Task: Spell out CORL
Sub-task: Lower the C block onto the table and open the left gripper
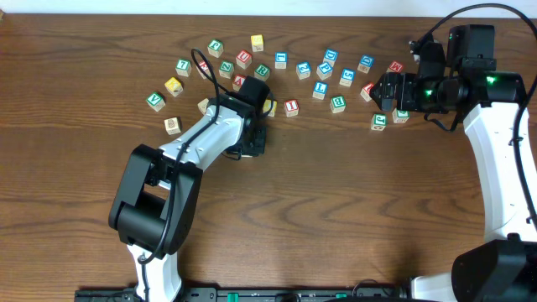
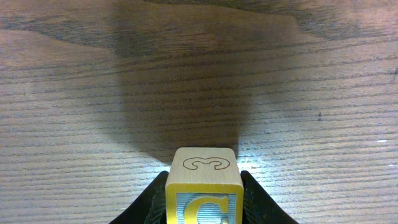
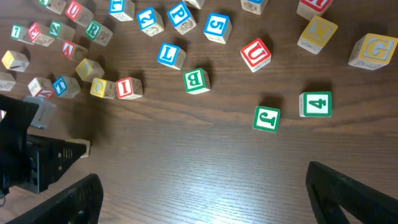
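My left gripper [image 2: 202,205] is shut on a yellow block with a C on a blue face [image 2: 202,208] and a 3 on its top, held just above the wood. In the overhead view the left gripper [image 1: 252,138] hides that block. A blue L block [image 3: 169,55] lies in the loose spread and also shows in the overhead view [image 1: 319,89]. A green R block [image 3: 93,29] lies further left. I cannot pick out an O block. My right gripper [image 3: 205,193] is open and empty, hovering at the right end of the spread [image 1: 382,91].
Several lettered blocks lie scattered across the far half of the table [image 1: 336,210]: a green B [image 3: 196,81], a red I [image 3: 129,88], a red U [image 3: 256,54], a green J [image 3: 267,118] and a green 4 [image 3: 315,104]. The left arm [image 1: 193,147] reaches across the left side.
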`<state>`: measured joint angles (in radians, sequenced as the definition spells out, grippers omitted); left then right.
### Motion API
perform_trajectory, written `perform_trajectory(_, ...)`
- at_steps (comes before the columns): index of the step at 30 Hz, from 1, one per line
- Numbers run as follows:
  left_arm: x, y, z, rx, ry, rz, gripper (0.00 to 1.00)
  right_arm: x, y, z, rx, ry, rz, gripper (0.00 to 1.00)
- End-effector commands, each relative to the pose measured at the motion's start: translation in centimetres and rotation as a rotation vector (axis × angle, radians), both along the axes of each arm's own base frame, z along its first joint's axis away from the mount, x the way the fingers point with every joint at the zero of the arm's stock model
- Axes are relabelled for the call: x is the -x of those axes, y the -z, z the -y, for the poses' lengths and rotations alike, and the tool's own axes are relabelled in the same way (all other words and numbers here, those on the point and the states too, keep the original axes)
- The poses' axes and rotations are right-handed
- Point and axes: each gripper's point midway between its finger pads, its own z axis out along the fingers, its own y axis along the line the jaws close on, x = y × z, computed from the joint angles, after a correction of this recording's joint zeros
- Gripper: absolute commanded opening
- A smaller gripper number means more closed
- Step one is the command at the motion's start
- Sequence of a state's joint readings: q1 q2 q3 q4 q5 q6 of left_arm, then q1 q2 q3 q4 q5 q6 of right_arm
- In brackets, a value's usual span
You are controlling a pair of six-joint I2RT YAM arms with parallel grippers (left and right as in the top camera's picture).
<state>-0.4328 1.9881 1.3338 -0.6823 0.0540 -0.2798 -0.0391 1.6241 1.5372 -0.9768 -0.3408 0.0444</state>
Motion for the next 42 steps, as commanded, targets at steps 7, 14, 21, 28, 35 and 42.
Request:
perform_trajectory(7,0.4,0.9,-0.3,-0.008,0.008,-0.037,0.29,-0.2,-0.7,0.0,-0.002,0.005,0.016,0.99)
perform_trajectory(14,0.4,0.8,-0.3,-0.008,0.008,-0.037,0.29,-0.2,-0.8,0.0,-0.002,0.005,0.016,0.99)
perform_trajectory(21,0.3,0.8,-0.2,-0.007,0.017,-0.030,0.29,-0.2,-0.7,0.0,-0.001,0.005,0.016,0.99)
perform_trajectory(28,-0.2,0.6,-0.1,-0.004,0.018,-0.012,0.29,-0.2,-0.7,0.0,-0.001,0.005,0.016,0.99)
perform_trajectory(35,-1.2,-0.1,0.4,0.012,0.020,0.021,0.29,-0.2,-0.7,0.0,-0.001,0.005,0.016,0.99)
perform_trajectory(42,-1.3,-0.2,0.6,0.014,0.022,0.026,0.28,-0.2,-0.7,0.0,-0.001,0.005,0.016,0.99)
